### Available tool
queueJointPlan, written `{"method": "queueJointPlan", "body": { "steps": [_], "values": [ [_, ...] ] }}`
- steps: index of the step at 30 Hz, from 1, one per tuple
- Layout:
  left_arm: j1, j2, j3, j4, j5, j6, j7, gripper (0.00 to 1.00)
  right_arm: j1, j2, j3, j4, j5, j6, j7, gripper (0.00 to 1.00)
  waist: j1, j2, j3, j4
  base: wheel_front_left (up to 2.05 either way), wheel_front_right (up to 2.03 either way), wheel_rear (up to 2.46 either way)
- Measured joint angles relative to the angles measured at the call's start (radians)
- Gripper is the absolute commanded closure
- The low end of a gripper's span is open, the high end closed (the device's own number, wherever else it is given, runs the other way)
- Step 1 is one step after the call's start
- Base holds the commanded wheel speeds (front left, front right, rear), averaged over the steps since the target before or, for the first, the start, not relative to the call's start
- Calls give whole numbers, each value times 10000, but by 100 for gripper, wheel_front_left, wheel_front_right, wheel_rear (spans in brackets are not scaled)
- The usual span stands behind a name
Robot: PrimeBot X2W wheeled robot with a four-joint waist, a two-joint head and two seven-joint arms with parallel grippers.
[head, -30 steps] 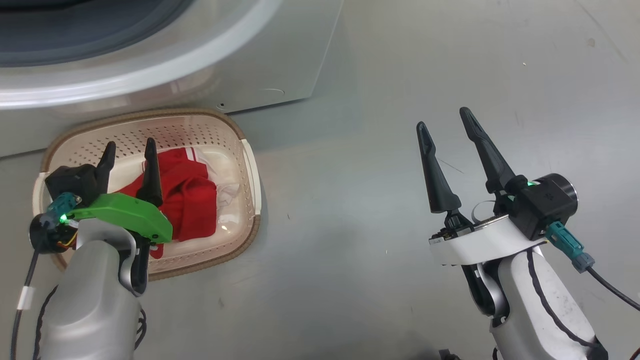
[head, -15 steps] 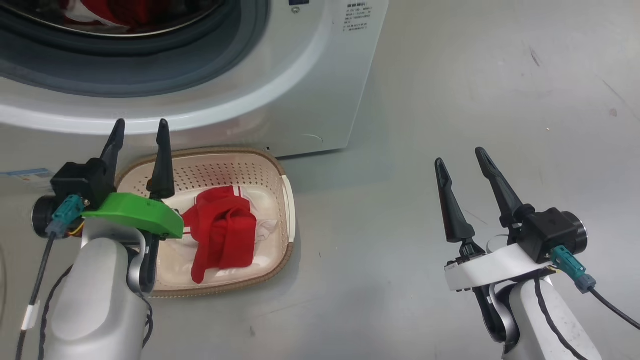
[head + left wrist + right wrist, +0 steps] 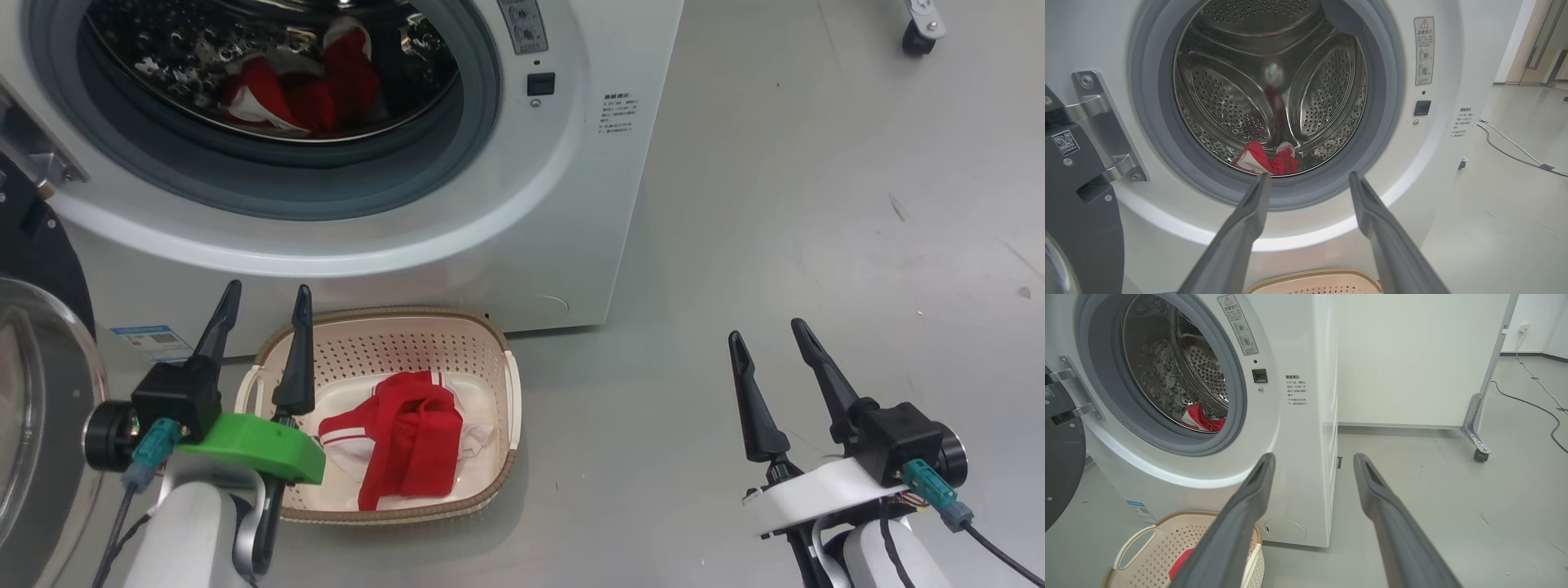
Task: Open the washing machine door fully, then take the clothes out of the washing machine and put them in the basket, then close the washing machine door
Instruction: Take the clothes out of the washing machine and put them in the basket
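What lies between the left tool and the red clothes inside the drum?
In the left wrist view, the grey rubber seal lies between the left tool and those clothes.

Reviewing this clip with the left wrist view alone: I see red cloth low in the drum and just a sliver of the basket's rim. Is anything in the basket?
Observer: Yes. The head view shows a red garment with white stripes lying inside the basket.
Operator: Where is the right end effector, and is it carrying anything?
Observer: The right end effector is open and empty over bare floor, off to the right of the washing machine and well apart from the basket.
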Motion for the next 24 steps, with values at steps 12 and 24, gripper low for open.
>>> {"method": "queueJointPlan", "body": {
  "steps": [12,24],
  "values": [
    [1886,-40,-186,-711,52,284,0,0,823,23,-25,-31,-2,-6,0,0,0,0,-1136,407,0,0,0],
    [3040,-40,-249,-1699,48,527,0,0,1164,59,-36,-276,-75,-8,0,0,0,0,-1476,532,0,0,0]
  ]
}}
